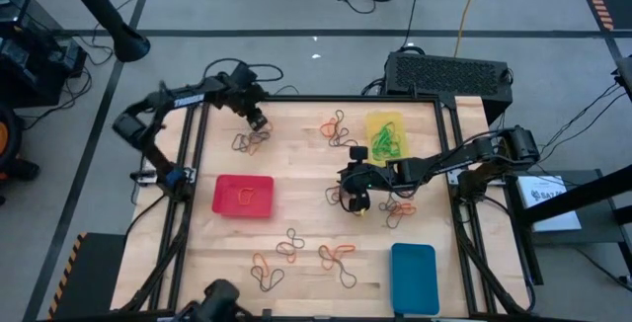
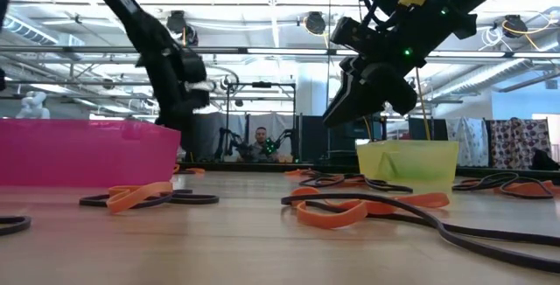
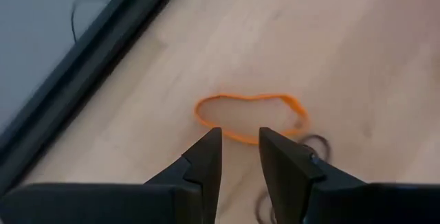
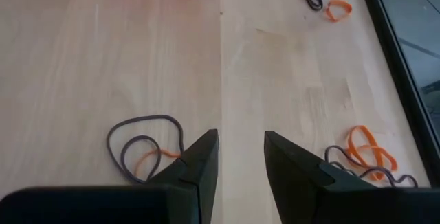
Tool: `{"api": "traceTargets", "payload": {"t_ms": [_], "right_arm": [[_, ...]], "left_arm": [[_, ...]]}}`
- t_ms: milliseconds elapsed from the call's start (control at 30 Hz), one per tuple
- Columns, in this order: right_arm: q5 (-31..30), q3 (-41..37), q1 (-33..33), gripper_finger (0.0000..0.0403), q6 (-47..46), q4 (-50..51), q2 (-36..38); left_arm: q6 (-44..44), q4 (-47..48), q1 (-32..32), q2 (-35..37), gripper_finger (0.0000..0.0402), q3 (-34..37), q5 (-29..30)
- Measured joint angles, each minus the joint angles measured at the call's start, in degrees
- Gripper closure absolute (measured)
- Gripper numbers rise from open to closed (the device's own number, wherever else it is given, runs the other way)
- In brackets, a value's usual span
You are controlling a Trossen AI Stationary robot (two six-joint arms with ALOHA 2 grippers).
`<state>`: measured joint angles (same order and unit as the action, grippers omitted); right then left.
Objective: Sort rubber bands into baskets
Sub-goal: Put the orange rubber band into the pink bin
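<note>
At upper left of the high view, our left gripper (image 1: 256,120) hangs over a tangle of rubber bands (image 1: 251,142). Its wrist view shows the fingers (image 3: 205,162) parted and empty above an orange band (image 3: 249,116). We judge the bands light, limp and springy, best pinched at a single strand lying free of its neighbours. The red basket (image 1: 243,196) sits lower left, the yellow basket (image 1: 386,135) holding green bands upper centre-right, the blue basket (image 1: 414,277) lower right. Our right gripper (image 1: 356,200) hovers mid-table with its fingers apart, holding nothing, beside a dark loop (image 4: 144,145). Overlapping bands may snag and lift together.
</note>
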<state>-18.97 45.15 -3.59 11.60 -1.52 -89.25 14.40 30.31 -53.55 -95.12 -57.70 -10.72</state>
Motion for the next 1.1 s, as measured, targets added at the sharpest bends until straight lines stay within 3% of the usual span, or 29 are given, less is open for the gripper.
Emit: {"api": "traceTargets", "payload": {"t_ms": [133,300,400,733,900,1033,1100], "right_arm": [[0.0,0.0,0.0,0.0291,0.0,0.0,0.0],[0.0,0.0,0.1,0.0291,0.2,0.0,0.0],[0.0,0.0,0.2,0.0291,0.6,0.0,0.0],[0.0,0.0,0.2,0.0291,1.3,0.0,0.0],[0.0,0.0,0.2,0.0291,1.3,0.0,0.0],[0.0,0.0,0.2,0.0291,1.2,0.0,0.0],[0.0,0.0,0.2,0.0291,1.2,0.0,0.0]], "left_arm": [[-0.1,1.2,-0.1,-4.6,0.0297,-2.3,-0.6],[0.0,1.7,0.0,-5.1,0.0297,-2.8,-7.4],[2.3,2.1,0.1,-5.1,0.0297,-2.6,-8.5],[6.1,-0.2,4.1,-5.1,0.0297,-1.0,-8.6],[7.4,-1.3,6.1,-5.1,0.0297,-1.0,1.5],[7.4,-1.2,6.1,-5.1,0.0297,-1.0,-4.1],[7.4,-1.6,6.1,-5.1,0.0297,-1.0,-4.0]]}}
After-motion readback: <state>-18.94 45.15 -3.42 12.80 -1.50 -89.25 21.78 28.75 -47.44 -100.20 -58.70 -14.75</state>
